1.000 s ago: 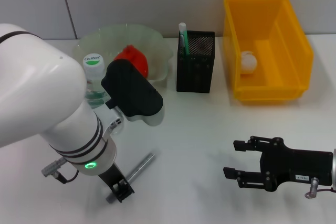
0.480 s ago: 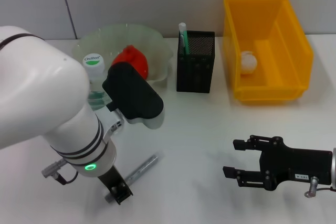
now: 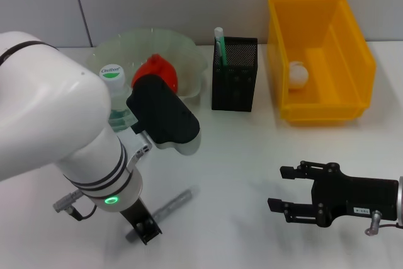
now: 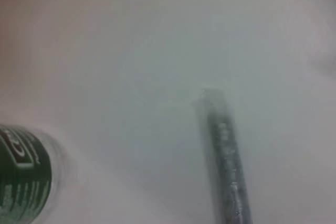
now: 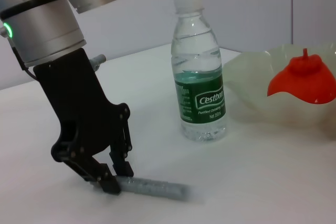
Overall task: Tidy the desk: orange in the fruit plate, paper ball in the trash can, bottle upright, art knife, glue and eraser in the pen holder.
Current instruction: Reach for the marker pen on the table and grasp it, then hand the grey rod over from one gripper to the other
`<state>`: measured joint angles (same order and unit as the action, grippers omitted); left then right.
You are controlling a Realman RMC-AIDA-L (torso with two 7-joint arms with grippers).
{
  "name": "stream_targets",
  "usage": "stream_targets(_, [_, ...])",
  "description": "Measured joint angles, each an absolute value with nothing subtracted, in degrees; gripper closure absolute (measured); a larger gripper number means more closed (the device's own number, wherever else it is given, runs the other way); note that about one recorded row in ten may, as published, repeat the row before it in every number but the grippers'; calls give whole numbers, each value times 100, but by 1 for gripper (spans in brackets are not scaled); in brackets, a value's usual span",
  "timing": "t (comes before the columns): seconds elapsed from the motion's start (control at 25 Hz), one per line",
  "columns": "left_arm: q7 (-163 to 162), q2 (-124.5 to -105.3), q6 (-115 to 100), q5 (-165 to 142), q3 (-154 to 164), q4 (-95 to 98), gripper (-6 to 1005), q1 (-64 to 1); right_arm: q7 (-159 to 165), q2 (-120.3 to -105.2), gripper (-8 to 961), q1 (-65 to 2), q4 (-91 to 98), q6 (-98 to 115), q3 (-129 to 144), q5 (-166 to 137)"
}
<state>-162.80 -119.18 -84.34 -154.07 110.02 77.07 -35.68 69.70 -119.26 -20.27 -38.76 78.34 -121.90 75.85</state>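
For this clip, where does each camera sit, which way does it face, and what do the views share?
Head view: above, looking down at the desk; left arm, left hand on the art knife, idle right hand.
Left wrist view: on the left wrist, close over the art knife; no fingers seen.
Right wrist view: low, facing across at the left hand, upright bottle, fruit plate.
All three show the art knife.

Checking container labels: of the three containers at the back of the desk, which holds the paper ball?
The yellow bin, farthest to the robot's right: the white paper ball lies inside. The fruit plate holds a red fruit; the black mesh pen holder holds a pen.
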Motion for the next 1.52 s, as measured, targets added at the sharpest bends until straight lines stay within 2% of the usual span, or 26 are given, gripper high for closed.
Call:
stream_targets(0.24, [-16247,-11918,-8417,-15409,11101,7713,830,-3570,6970,-11927,212,-2044,-3876,7828,-12190,7585])
stream_targets(0.88, [-16237,-11914,-8346,-15425,11074,8019,830,-3507,6970,-11926,213,-2057,-3876,7760,-12299,7585])
stream_targets(1.24, [-16225,-11898,-7800,-15371,10703,9444,830,-3002,6970,-11916,213,-2057,-3836,7760,-12331,7593])
stream_targets(1.52, [-16099,-11877,-6851,-14944,10558,9681,829,-2754,6969,-11917,213,-2050,-3832,7755,-12399,7594])
